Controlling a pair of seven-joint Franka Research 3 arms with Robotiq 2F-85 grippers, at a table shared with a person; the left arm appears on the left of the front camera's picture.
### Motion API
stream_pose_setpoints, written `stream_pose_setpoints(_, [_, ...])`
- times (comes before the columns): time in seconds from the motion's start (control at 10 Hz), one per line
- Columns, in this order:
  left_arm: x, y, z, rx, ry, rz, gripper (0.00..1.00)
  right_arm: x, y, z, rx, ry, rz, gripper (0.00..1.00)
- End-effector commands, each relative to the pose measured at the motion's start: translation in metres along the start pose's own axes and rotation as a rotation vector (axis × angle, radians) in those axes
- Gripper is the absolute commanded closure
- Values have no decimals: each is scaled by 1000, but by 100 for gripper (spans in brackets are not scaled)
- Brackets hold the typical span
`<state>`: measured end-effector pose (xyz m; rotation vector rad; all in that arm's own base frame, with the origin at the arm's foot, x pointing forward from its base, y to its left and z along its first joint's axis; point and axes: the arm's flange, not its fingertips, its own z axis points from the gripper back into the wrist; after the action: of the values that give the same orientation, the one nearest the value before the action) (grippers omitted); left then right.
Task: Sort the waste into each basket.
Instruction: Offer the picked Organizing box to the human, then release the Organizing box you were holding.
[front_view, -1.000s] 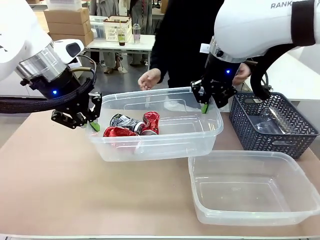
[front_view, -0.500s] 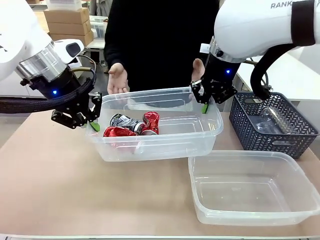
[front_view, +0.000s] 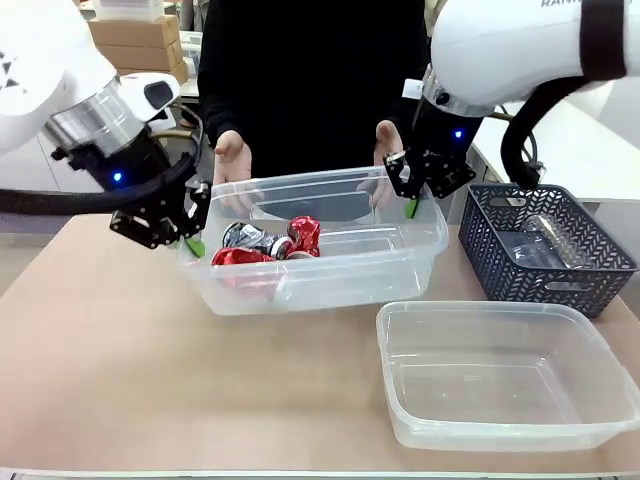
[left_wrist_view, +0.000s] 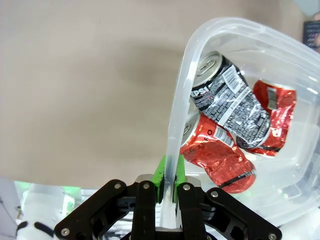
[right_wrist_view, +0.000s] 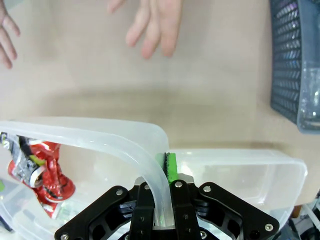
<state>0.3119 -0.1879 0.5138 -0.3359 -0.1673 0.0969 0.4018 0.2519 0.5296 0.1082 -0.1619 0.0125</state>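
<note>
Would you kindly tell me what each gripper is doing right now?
Left gripper: shut on the rim of the clear tub holding crushed cans.
Right gripper: shut on the same tub's opposite rim.

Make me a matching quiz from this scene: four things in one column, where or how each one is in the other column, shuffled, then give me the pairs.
Column one
1. left tool
2. crushed cans
3. dark lattice basket
4. nearer clear tub

Column two
A. holds a clear bottle
B. on the table, nearest the camera
C. shut on the farther tub's rim
D. lying in the farther tub

Pairs: 1-C, 2-D, 3-A, 4-B
</note>
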Motion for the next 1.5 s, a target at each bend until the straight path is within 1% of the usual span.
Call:
stream_pose_setpoints(0.0, [41,-17,18,-13,-59,-19,94,53,-3,3,-10,20,53,95])
stream_pose_setpoints(0.1, [51,-22,23,-9,-110,-14,94,70,-2,-2,-37,40,29,95])
stream_pose_setpoints(0.2, [60,-24,27,-16,-107,-31,94,79,3,-8,-75,61,7,95])
stream_pose_setpoints(0.4, [78,-24,24,-3,-90,-4,94,87,4,-18,-34,69,48,95])
stream_pose_setpoints(0.5, [82,-22,21,1,-66,-3,94,89,4,-23,-27,76,37,95])
stream_pose_setpoints(0.6, [87,-21,21,17,-69,6,94,90,4,-29,-21,83,33,95])
stream_pose_setpoints(0.7, [91,-20,21,7,-66,33,94,89,5,-29,-20,79,31,95])
stream_pose_setpoints(0.8, [90,-20,19,30,-60,77,94,89,6,-31,-19,79,28,95])
stream_pose_setpoints(0.9, [82,-12,6,30,-31,-4,94,91,3,-28,-22,67,25,95])
stream_pose_setpoints(1.4, [82,-12,6,30,-31,-4,94,91,3,-28,-22,67,25,95])
